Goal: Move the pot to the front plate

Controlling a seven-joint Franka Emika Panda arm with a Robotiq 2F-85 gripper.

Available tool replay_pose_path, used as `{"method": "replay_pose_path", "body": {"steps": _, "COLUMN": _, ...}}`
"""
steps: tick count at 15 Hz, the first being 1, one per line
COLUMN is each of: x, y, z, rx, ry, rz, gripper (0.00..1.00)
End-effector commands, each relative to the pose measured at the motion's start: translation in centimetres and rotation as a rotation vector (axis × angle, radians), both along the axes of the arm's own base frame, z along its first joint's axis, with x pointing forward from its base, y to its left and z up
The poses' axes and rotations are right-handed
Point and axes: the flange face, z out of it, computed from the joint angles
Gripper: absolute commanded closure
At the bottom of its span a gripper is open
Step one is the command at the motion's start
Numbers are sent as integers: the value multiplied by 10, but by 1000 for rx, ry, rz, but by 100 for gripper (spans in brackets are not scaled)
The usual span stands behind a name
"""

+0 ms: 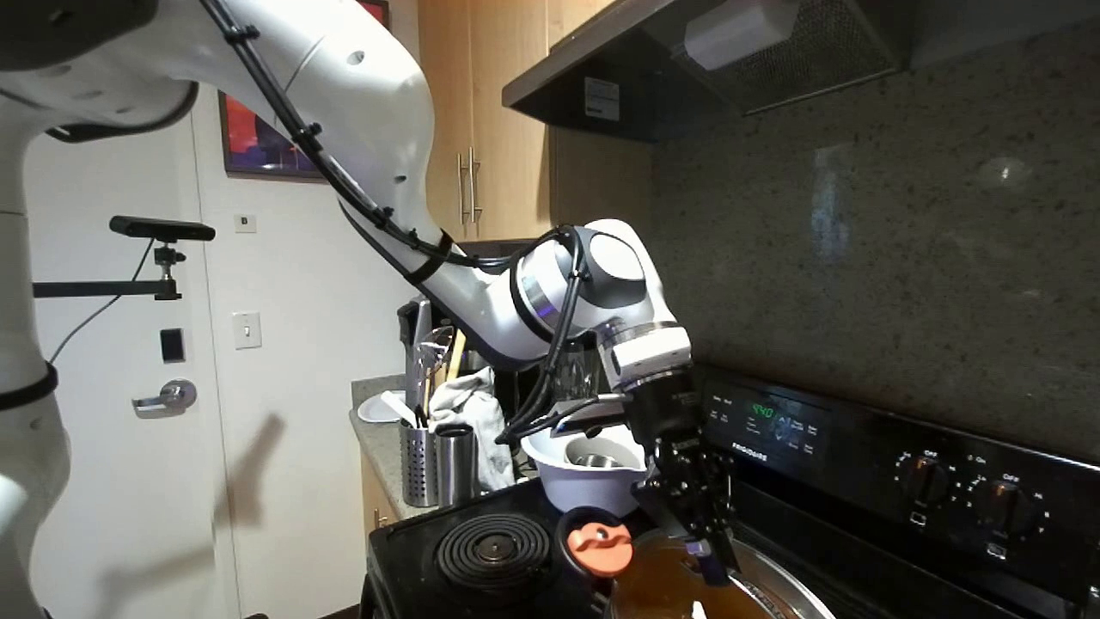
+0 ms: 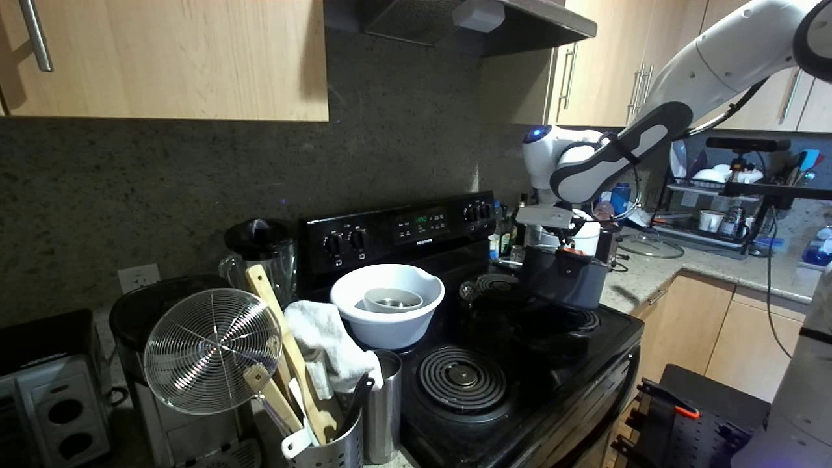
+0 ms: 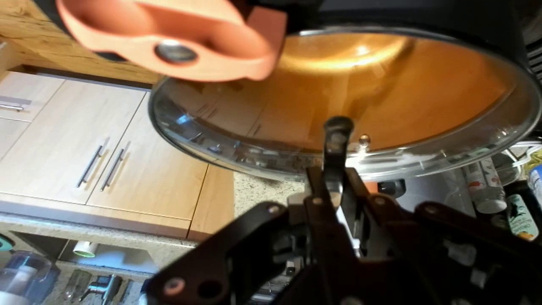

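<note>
Pot (image 2: 564, 283): on or just over the stove (image 2: 536, 383), at the end by the counter (image 2: 640, 276); whether its base touches down, I cannot tell. The wrist view looks onto its coppery inside and shiny rim.
Claw (image 1: 713, 563): fingers nearly together at the pot's rim, clamped on a narrow part of it; just which part is hard to make out.
Front burner (image 2: 583, 318): coil partly in sight just below the pot in an exterior view.
Orange piece (image 3: 173, 38): overlaps the pot's rim in the wrist view, and sits between pot and bowl (image 1: 584, 490) in an exterior view. Joined to the pot or not, I cannot tell.
Bowl: white, upright on the stove, apart from the pot, a small bowl (image 2: 392, 308) inside it.
Other burner (image 1: 494, 548): at the stove's front, near the bowl, in both exterior views.
Lid (image 2: 650, 245): glass, lying on the counter.
Towel (image 2: 325, 338): bunched beside the bowl.
</note>
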Motion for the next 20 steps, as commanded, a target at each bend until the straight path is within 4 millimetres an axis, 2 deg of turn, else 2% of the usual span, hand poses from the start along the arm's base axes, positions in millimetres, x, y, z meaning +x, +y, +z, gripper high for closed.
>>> {"method": "replay_pose_path", "body": {"steps": 1, "x": -5, "y": -3, "z": 10, "rx": -50, "ry": -10, "rz": -15, "gripper": 91}}
{"method": "replay_pose_path", "body": {"steps": 4, "x": -7, "y": -4, "z": -5, "rx": -54, "ry": 15, "rz": -9, "gripper": 91}}
{"method": "replay_pose_path", "body": {"steps": 8, "x": -7, "y": 0, "z": -8, "rx": -71, "ry": 25, "rz": 5, "gripper": 91}}
{"method": "replay_pose_path", "body": {"steps": 11, "x": -11, "y": 9, "z": -12, "rx": -65, "ry": 35, "rz": 20, "gripper": 91}}
{"method": "replay_pose_path", "body": {"steps": 12, "x": -13, "y": 12, "z": -13, "rx": -61, "ry": 35, "rz": 24, "gripper": 60}}
{"method": "replay_pose_path", "body": {"steps": 13, "x": -14, "y": 16, "z": -14, "rx": -59, "ry": 36, "rz": 29, "gripper": 58}}
{"method": "replay_pose_path", "body": {"steps": 15, "x": -15, "y": 22, "z": -9, "rx": -60, "ry": 29, "rz": 40, "gripper": 46}}
{"method": "replay_pose_path", "body": {"steps": 20, "x": -18, "y": 35, "z": 3, "rx": -72, "ry": 13, "rz": 66, "gripper": 7}}
